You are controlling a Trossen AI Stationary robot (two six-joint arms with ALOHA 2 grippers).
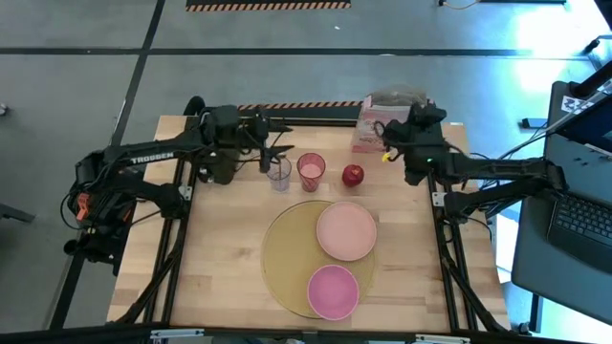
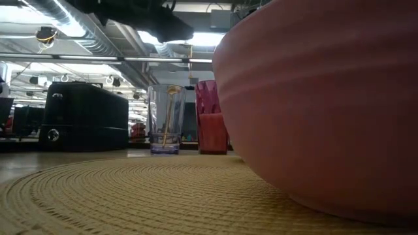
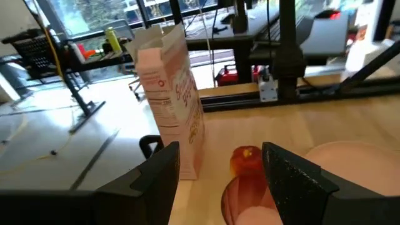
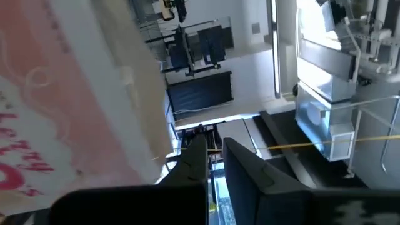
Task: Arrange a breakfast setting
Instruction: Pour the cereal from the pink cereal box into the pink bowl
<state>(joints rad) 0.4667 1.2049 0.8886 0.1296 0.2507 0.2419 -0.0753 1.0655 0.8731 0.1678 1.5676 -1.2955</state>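
Two arms sit at the left and right sides of the surface (image 1: 220,268). Going left to right, we see the left gripper (image 1: 277,153) over the clear glass (image 1: 279,175), jaws parted, nothing held. A thin gold stick in that glass looks like the spoon (image 2: 168,114), though we can't be sure. Next come the pink tumbler (image 1: 311,170) and the red apple (image 1: 353,175). Nearer us, the tan placemat (image 1: 287,250) carries the pale pink plate (image 1: 346,230) and the pink bowl (image 1: 332,291). The right gripper (image 1: 390,143), jaws closed and empty, is beside the cereal box (image 1: 368,129). We judge the spoon is next: descend straight, pinch the handle high, lift vertically so the glass doesn't tip.
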